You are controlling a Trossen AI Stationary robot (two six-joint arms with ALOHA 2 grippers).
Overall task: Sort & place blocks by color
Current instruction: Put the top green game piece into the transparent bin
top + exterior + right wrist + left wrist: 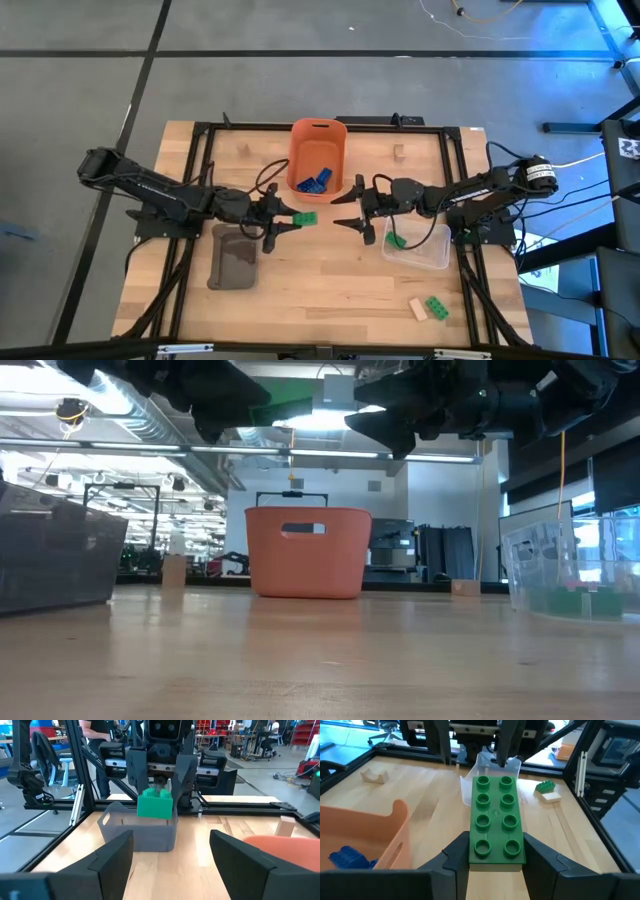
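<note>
tabletop: two claws, three green blocks [304,217].

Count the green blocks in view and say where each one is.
3: one green plastic brick in the left gripper, one in the clear plastic bin, one on the table's near right. Others may be hidden.

Even overhead light falls on the pale desk [320,290], leaving only soft shadows under the arms. Blue glare tints the floor beyond the desk's far right corner. Seen from desk height, bright ceiling lamps above the orange bin [308,552] silhouette the arms, and the near desk surface is blurred.
</note>
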